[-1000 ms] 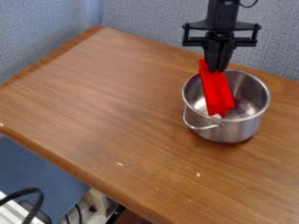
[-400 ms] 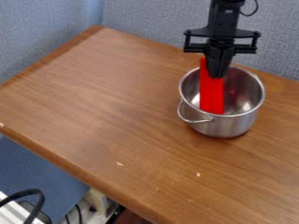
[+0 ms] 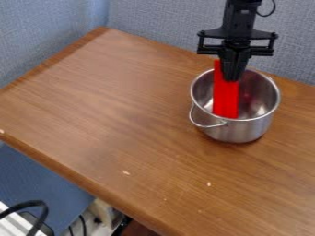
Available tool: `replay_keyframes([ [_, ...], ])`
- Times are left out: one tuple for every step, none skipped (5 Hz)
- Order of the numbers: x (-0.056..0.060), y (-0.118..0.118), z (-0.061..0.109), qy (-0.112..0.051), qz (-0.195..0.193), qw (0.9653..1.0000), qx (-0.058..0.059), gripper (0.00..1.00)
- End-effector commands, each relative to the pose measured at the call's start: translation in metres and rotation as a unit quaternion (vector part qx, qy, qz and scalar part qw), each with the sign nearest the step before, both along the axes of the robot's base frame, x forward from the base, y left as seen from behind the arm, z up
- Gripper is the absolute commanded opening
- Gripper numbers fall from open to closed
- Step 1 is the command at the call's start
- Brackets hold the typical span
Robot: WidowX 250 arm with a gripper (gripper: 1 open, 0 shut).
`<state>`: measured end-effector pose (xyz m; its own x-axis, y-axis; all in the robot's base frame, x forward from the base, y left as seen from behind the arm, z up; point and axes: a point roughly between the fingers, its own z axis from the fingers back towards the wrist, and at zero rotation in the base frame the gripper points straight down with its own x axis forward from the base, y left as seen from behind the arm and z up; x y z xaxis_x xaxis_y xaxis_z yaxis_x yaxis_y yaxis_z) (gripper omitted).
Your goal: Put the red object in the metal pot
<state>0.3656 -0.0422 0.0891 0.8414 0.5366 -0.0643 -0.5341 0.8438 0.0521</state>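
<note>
The metal pot [image 3: 244, 129] stands near the table's right edge, its wire loop handle pointing toward the front left. The red object [image 3: 227, 95] stands nearly upright with its lower end inside the pot. My gripper [image 3: 234, 63] hangs directly above the pot and is shut on the red object's top end. The block's bottom end is hidden by the pot's rim.
The wooden table [image 3: 99, 111] stretches to the left and front of the pot. Its front edge runs diagonally from the left to the lower right, with dark cables [image 3: 25, 219] on the floor below. A blue-grey wall lies behind.
The red object has swung from tilted to nearly upright in the pot. The pot has shifted slightly to the left and the gripper has edged a little to the right.
</note>
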Motion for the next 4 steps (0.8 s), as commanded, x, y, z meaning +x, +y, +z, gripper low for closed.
replay_keyframes([
  [0.001, -0.004, -0.002, -0.005, -0.001, 1.0, 0.003, 0.0],
  [0.002, -0.002, 0.003, -0.007, 0.003, 1.0, -0.004, 1.0],
  [0.003, -0.001, 0.007, -0.009, 0.006, 0.9999, -0.009, 0.0],
  [0.004, 0.0, 0.009, -0.011, 0.009, 0.9998, -0.012, 0.0],
])
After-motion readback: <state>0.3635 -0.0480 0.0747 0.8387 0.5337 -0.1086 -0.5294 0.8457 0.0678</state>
